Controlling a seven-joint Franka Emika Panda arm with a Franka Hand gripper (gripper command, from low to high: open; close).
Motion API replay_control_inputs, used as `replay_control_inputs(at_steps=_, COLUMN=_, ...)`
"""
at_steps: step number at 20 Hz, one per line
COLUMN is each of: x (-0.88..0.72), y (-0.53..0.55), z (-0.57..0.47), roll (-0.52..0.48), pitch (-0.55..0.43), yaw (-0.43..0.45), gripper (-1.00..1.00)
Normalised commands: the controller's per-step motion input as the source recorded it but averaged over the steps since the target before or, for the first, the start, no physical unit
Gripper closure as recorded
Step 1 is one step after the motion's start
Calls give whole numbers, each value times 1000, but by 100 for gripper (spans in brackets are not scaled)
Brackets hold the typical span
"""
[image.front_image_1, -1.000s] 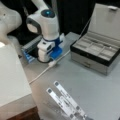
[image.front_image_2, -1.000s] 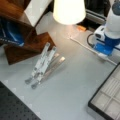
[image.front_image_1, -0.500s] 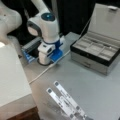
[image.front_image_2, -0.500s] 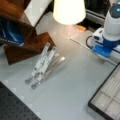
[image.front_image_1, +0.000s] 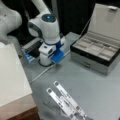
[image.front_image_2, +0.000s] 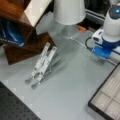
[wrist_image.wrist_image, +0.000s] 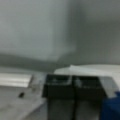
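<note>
Nearest the bottom edge in one front view, and left of centre in the other, lies a folding metal stand (image.front_image_1: 65, 101) (image.front_image_2: 42, 64) on the grey table (image.front_image_1: 100, 92) (image.front_image_2: 72, 85). It is made of two long slotted bars side by side. In a front view its long axis runs from the upper left, near the frame's middle, down to the lower right; in a front view with the lamp it slants from the upper right down to the lower left. It sits well apart from the gripper, with bare table between them.

Further back, the gripper (image.front_image_1: 47, 58) (wrist_image.wrist_image: 73, 85) hangs low over the table at the centre left of a front view, beside a blue mount (image.front_image_1: 58, 53) (image.front_image_2: 102, 50). In the wrist view the two dark fingers (wrist_image.wrist_image: 58, 87) sit pressed together with nothing between them. A white cable (image.front_image_1: 42, 72) trails from the gripper's foot toward the left.

To the right stands an open grey case (image.front_image_1: 93, 53) with compartments, lid raised. At the left edge is a white box (image.front_image_1: 12, 75). Farthest in a front view, at the top, is a white lamp (image.front_image_2: 68, 11), with a brown wooden shelf (image.front_image_2: 27, 42) to its left.
</note>
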Motion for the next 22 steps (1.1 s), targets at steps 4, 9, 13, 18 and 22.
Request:
replay_control_inputs(at_steps=4, x=-984, y=-290, z=-412, roll=64, pitch=-528, yaw=138, gripper=100)
replay_control_inputs(at_steps=9, x=-910, y=-279, z=-255, roll=66, pitch=-497, yaw=120, gripper=100)
replay_control_inputs(at_steps=13, x=-768, y=-280, z=-139, roll=54, pitch=-473, yaw=104, gripper=100)
replay_control_inputs(at_steps=18, x=-636, y=-273, z=-76, roll=63, pitch=-414, yaw=100, gripper=100)
replay_control_inputs(at_steps=22, x=-533, y=-249, z=-40, roll=76, pitch=-357, yaw=88, gripper=100)
